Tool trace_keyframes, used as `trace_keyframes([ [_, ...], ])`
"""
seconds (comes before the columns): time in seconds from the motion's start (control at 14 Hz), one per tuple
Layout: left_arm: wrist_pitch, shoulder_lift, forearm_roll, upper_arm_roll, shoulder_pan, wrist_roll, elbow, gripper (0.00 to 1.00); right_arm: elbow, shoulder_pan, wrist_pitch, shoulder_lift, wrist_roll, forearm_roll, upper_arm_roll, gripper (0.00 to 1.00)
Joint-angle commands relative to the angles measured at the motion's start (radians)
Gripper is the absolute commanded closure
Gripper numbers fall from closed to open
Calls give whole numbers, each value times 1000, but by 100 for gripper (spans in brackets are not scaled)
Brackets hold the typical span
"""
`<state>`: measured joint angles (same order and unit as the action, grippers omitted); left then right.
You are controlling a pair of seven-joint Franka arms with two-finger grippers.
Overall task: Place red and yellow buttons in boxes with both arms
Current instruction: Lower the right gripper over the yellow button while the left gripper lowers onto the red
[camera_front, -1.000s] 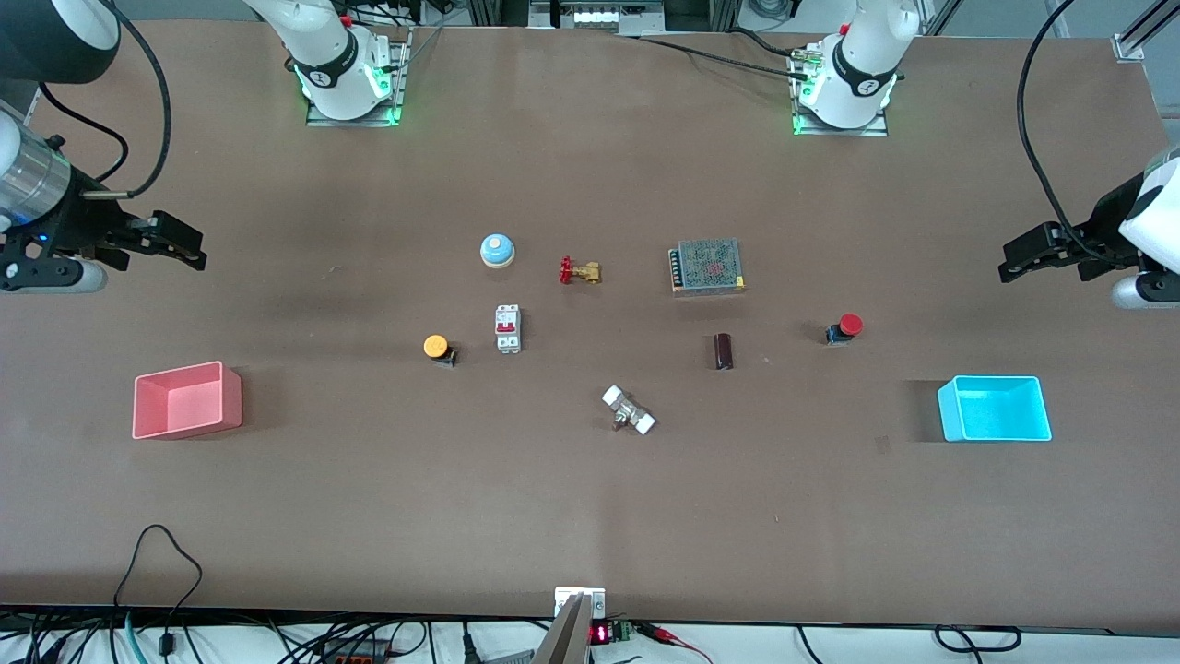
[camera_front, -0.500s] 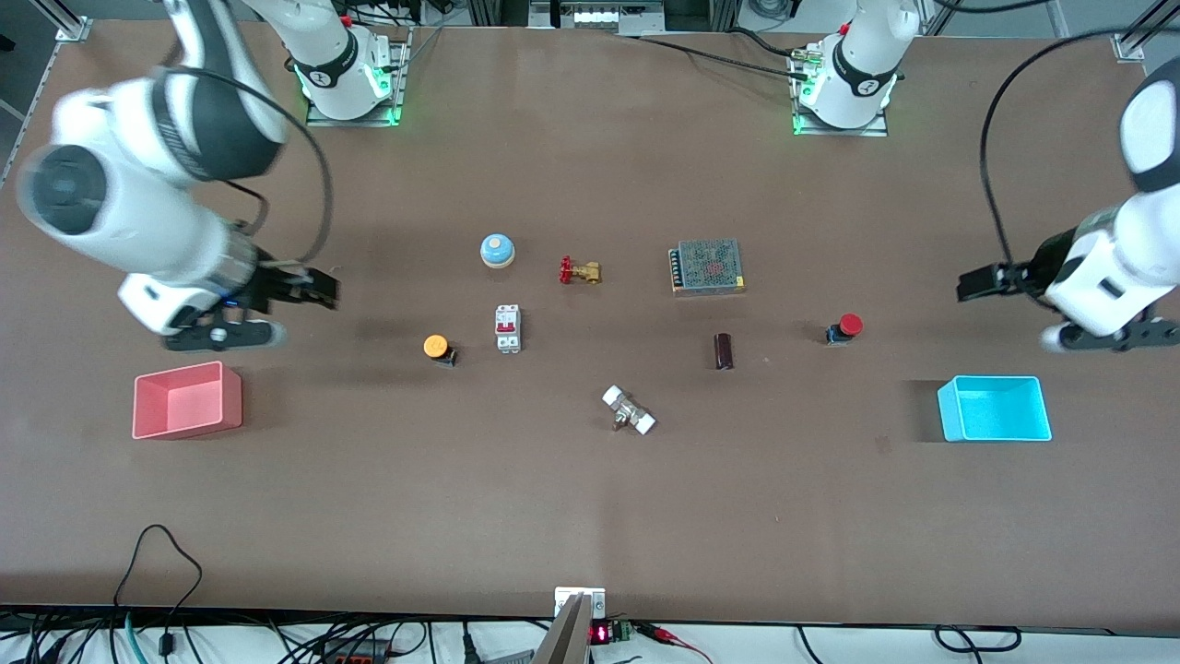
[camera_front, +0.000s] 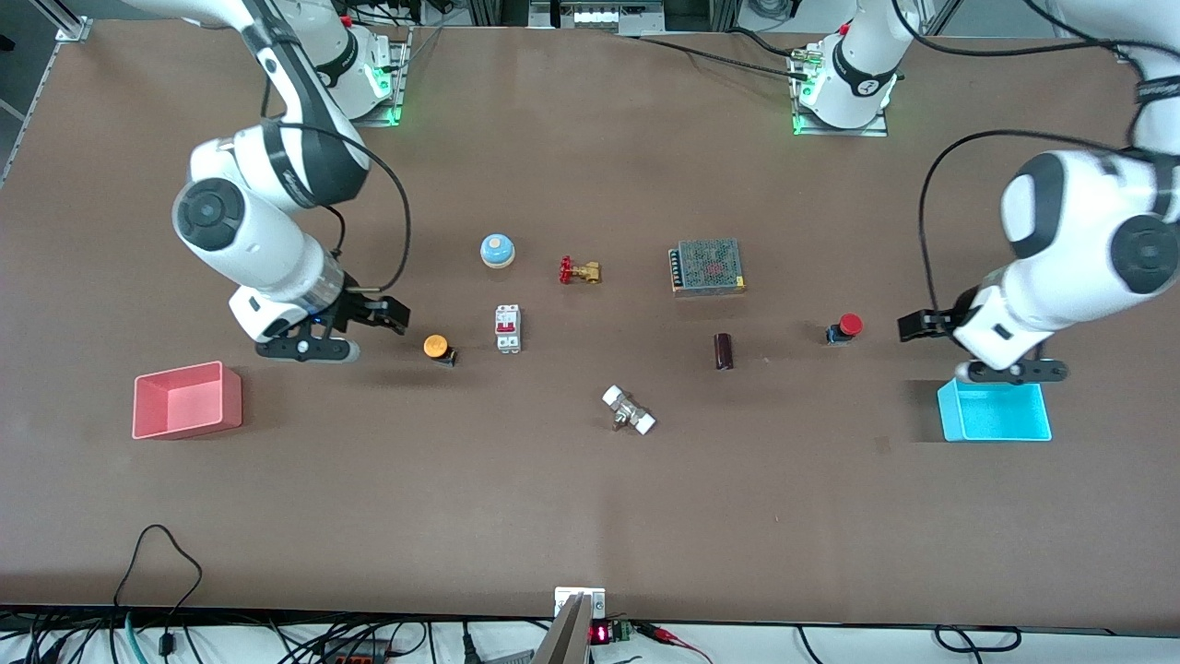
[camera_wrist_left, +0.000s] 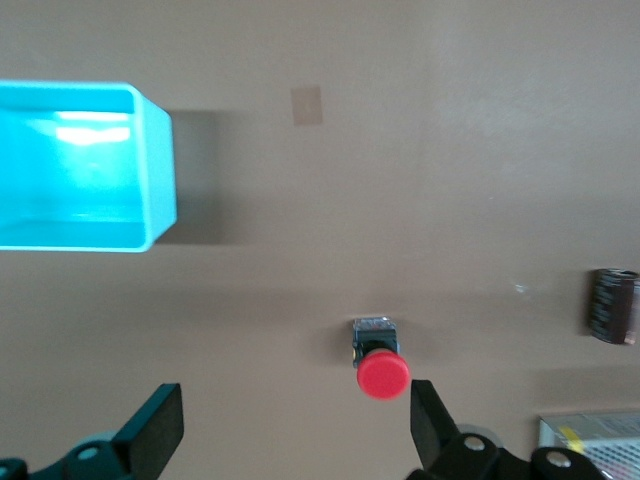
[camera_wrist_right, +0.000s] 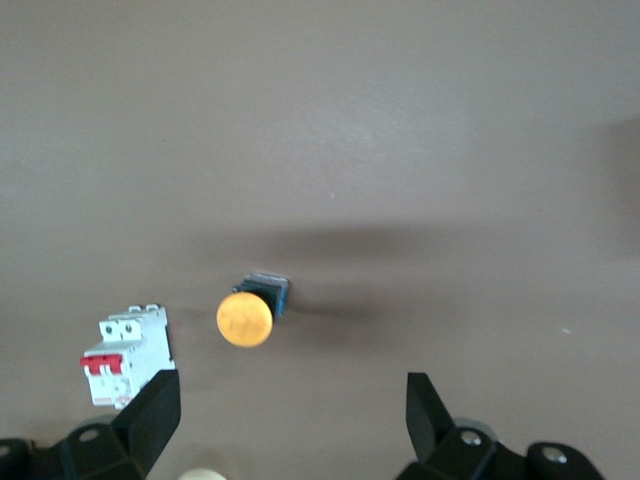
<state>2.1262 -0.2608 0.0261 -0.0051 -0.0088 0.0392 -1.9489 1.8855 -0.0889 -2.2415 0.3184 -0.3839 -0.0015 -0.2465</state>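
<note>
The yellow button point(camera_front: 436, 347) stands on the table beside my right gripper point(camera_front: 387, 316), which is open and empty above the table; in the right wrist view the button point(camera_wrist_right: 245, 318) lies ahead of the spread jaws point(camera_wrist_right: 290, 420). The red button point(camera_front: 849, 325) stands toward the left arm's end, close to my left gripper point(camera_front: 913, 326), open and empty; in the left wrist view it point(camera_wrist_left: 383, 372) sits next to one finger, gripper point(camera_wrist_left: 295, 425). The pink-red box point(camera_front: 187, 399) and the cyan box point(camera_front: 996, 410) stand empty at the table's two ends; the cyan one shows in the left wrist view point(camera_wrist_left: 150, 170).
A white circuit breaker point(camera_front: 507, 328), a blue dome bell point(camera_front: 497, 250), a brass valve with red handle point(camera_front: 579, 271), a metal power supply point(camera_front: 707, 266), a dark cylinder point(camera_front: 724, 351) and a white fitting point(camera_front: 629, 410) lie between the buttons.
Both arms have swung in from the table's ends: the right gripper has come down beside the yellow button, the left gripper beside the red button. The buttons and boxes have not moved.
</note>
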Motion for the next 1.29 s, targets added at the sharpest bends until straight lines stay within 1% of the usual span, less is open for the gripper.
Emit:
trace_keyframes([
  [0.0, 124, 2, 9, -1, -13, 4, -114, 0, -3, -28, -91, 63, -74, -11, -2, 0],
  [0.14, 123, -41, 81, -3, -14, 13, -114, 0, -6, -46, -160, 115, -92, -17, -2, 0],
  [0.21, 121, -66, 90, -3, -29, 14, -114, 0, -11, -52, -177, 137, -110, -17, -2, 0],
  [0.29, 123, -81, 91, -1, -48, 21, -114, 0, -16, -63, -191, 157, -140, -34, -2, 0],
  [0.36, 129, -93, 94, -3, -54, 25, -114, 0, -17, -69, -208, 177, -165, -76, -2, 0],
  [0.5, 145, -118, 132, -3, -79, 27, -114, 0, -17, -69, -222, 203, -207, -117, 0, 0],
  [0.64, 155, -132, 133, -3, -83, 24, -119, 0, -17, -69, -225, 223, -208, -123, 0, 0],
  [0.86, 161, -159, 135, -4, -83, 25, -119, 0, -22, -74, -239, 245, -208, -167, 0, 0],
  [1.07, 162, -170, 137, -4, -80, 25, -119, 0, -23, -75, -244, 261, -208, -181, 0, 0],
  [1.14, 164, -172, 137, -4, -80, 25, -119, 0, -25, -75, -247, 266, -208, -190, 0, 4],
  [1.21, 167, -178, 138, -4, -80, 27, -119, 0, -25, -75, -251, 269, -208, -196, 0, 5],
])
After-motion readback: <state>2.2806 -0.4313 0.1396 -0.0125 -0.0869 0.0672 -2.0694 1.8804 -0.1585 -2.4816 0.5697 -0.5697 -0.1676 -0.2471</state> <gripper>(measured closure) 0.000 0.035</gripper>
